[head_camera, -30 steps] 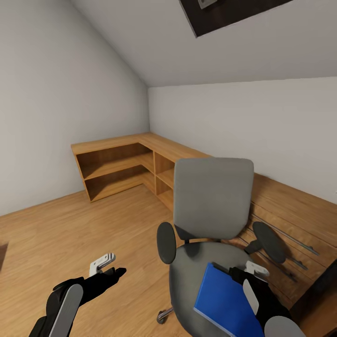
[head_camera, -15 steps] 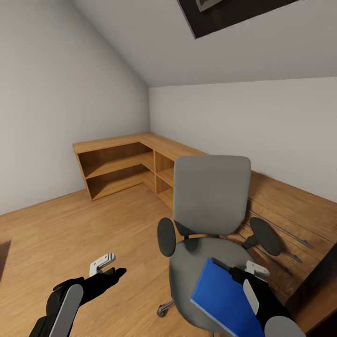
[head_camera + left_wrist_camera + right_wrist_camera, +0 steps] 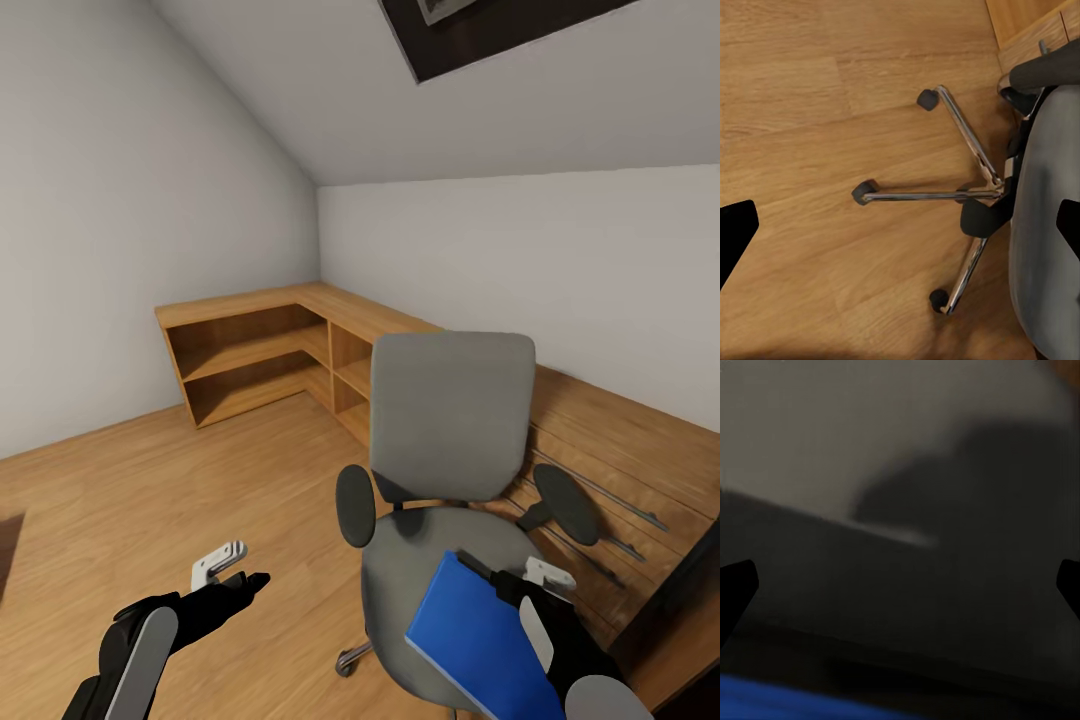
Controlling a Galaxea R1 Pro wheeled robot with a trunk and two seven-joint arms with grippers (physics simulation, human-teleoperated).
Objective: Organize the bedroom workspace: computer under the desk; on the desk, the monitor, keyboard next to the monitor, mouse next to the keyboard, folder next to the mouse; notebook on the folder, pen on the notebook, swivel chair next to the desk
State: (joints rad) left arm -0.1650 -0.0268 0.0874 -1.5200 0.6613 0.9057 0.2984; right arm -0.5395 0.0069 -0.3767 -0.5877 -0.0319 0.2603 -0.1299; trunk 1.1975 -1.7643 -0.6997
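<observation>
The right wrist camera gives almost nothing sharp: a blurred grey mass, a dark shadow across it and a strip of the blue folder (image 3: pixel 787 706) along one edge, with only the two black fingertips (image 3: pixel 735 585) at the sides. From the head camera the right pincer (image 3: pixel 505 585) is largely visible to the right of the folder (image 3: pixel 470 640), which sits tilted over the front of the swivel chair (image 3: pixel 450 440) seat, its lower end cut off by the frame; the pincer looks clamped on the folder's upper corner, though the contact itself is hard to make out. The left pincer (image 3: pixel 235 580) hangs over the wooden floor (image 3: pixel 200 480), well apart from the chair, fingers spread with nothing between them; its wrist camera looks down on the chair's chrome star base (image 3: pixel 967 195) and castors. Against a second ago, the chair and folder sit in practically the same place in the picture, and the corner shelf unit (image 3: pixel 260 360) likewise, so the camera has hardly moved.
</observation>
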